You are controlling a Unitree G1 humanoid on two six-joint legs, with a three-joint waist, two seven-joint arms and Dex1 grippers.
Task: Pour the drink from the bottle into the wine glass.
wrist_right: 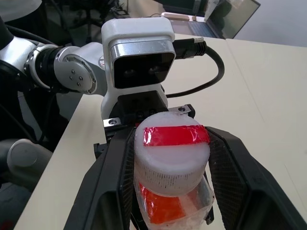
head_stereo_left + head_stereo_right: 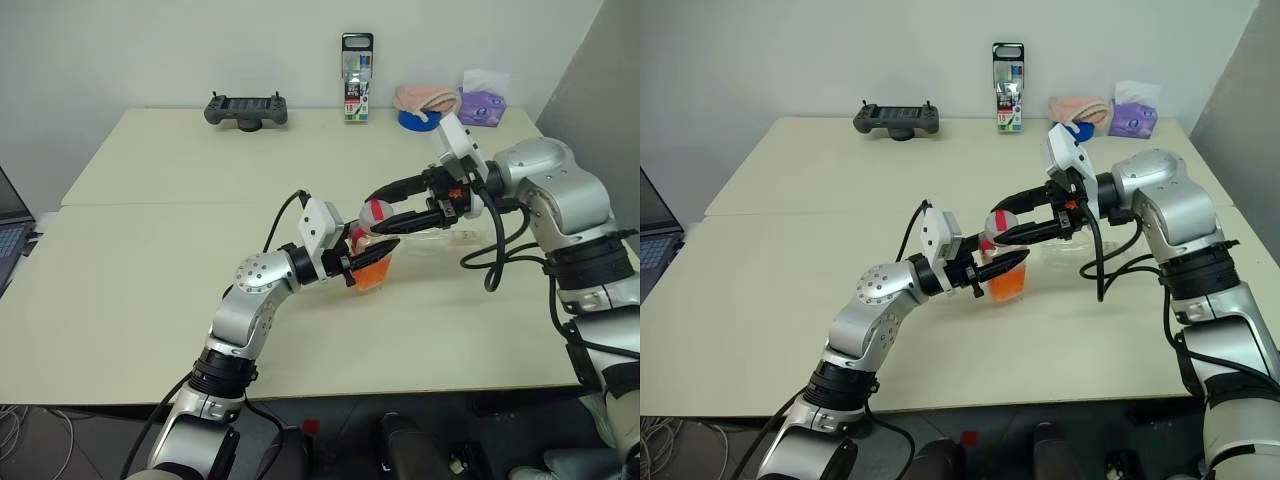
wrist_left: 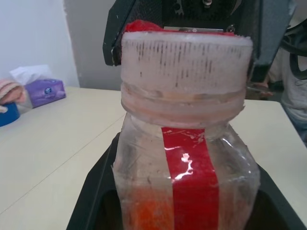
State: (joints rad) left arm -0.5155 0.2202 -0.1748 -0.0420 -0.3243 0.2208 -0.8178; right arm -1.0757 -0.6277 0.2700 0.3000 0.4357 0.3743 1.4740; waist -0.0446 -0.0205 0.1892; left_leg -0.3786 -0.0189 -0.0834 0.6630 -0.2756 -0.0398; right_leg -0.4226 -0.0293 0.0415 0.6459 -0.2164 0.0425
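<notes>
Two grippers, one bottle
The left gripper [image 2: 368, 262] pinches the bottle [image 2: 372, 262] (orange drink [image 2: 372, 272] low inside); the right gripper [image 2: 385, 208] sits half-spread around its cap [image 1: 171, 152], mid-frame.

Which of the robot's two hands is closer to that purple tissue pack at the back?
Right. The right tool sits at the bottle's cap, on the purple tissue pack side; the left tool holds the bottle, farther off.
</notes>
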